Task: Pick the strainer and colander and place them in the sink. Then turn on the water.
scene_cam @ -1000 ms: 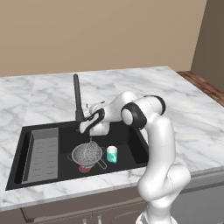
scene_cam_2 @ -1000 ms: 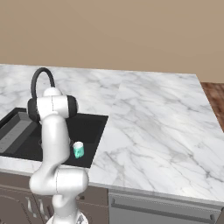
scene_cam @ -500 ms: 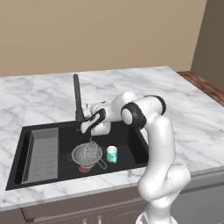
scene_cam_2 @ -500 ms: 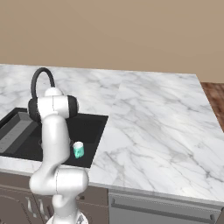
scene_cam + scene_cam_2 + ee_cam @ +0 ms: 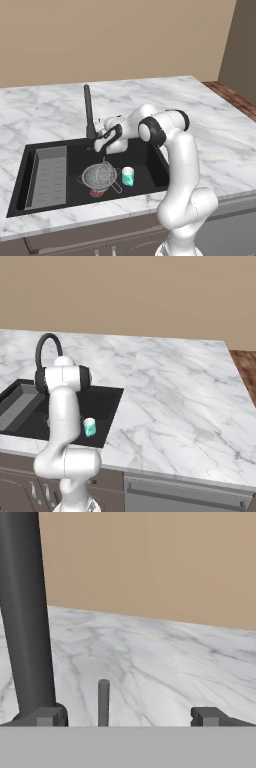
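Left base view: your tool (image 5: 101, 141) reaches to the faucet (image 5: 89, 111) base, placed to work its lever, I judge. The colander (image 5: 100, 176) holding the strainer lies in the sink (image 5: 150, 161), beside a cup (image 5: 128, 176); no water runs.

Right base view: the arm hides the bowls; bench (image 5: 175, 391) alongside.

Hand view: fingertips (image 5: 47, 716) stand apart, empty, flanking the lever (image 5: 103, 702).

Kitchen, marble counter (image 5: 210, 125), black sink (image 5: 145, 170), arched faucet (image 5: 46, 348)
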